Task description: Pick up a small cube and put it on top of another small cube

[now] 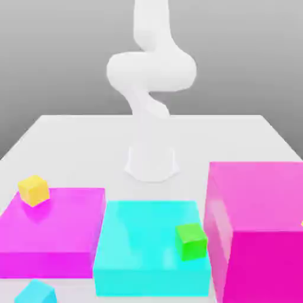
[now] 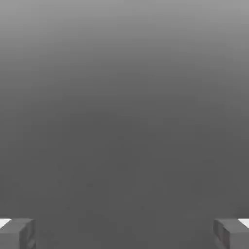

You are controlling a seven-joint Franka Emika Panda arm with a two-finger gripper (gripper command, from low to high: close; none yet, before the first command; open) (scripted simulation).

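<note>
Exterior view: white robot arm [image 1: 151, 77] rises from its base at the far middle of the pale grey table [image 1: 71, 136] and leaves the frame upward. Small light-blue cube [image 1: 36, 292] sits on the table at the near edge, toward the exterior view's left, just in front of the flat magenta block [image 1: 53, 234]. Small yellow cube [image 1: 34, 190] rests on that magenta block's far corner. Small green cube [image 1: 191, 241] rests on the flat cyan block [image 1: 142, 237], near its edge on the exterior view's right. Tall magenta block [image 1: 260, 225] stands beside that cyan block, on the exterior view's right. Hand view: gripper [image 2: 124, 233] faces blank grey background; its two dark grey fingertips [image 2: 17, 233] stand wide apart, released, holding nothing. Judgement: task is at its start, nothing grasped. Next move calls for swinging the hand down over the light-blue cube, fingers straddling it, then closing.
</note>
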